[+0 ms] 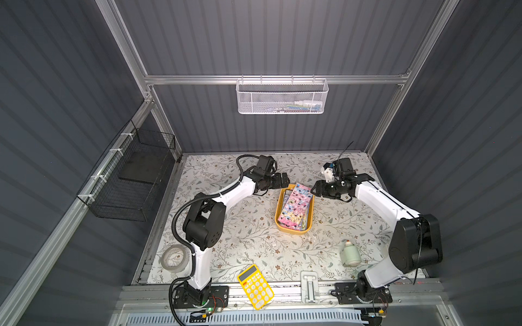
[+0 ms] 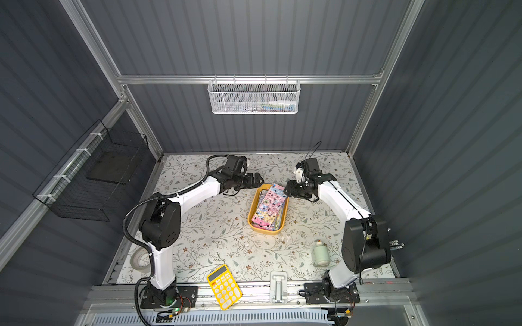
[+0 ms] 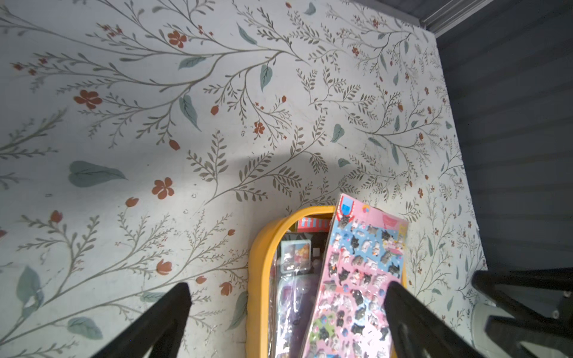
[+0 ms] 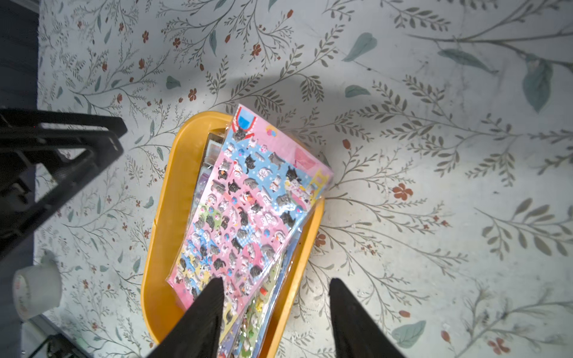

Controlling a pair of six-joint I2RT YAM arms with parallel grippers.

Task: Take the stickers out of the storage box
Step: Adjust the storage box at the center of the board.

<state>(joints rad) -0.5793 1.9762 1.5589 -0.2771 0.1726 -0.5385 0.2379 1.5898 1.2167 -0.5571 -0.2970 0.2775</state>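
The mustard-yellow storage box (image 1: 278,223) (image 2: 252,218) sits mid-table, holding a stack of stickers (image 1: 295,206) (image 2: 268,207). The top pink sheet (image 4: 248,201) (image 3: 362,269) lies askew, its far corner over the rim (image 4: 173,201) (image 3: 259,279). My left gripper (image 1: 285,180) (image 3: 288,284) hovers open at the box's far-left end, one finger over the table and the other over the pink sheet. At the far-right end my right gripper (image 1: 313,189) (image 4: 276,280) is open and straddles the box's side rim. One finger is over the sheets, the other over the table. Neither holds anything.
A yellow calculator (image 1: 255,286) lies at the front edge and a tape roll (image 1: 173,258) at the front left. A pale bottle (image 1: 351,252) stands front right. A white mesh basket (image 1: 281,97) hangs on the back wall, a black wire basket (image 1: 130,180) on the left wall.
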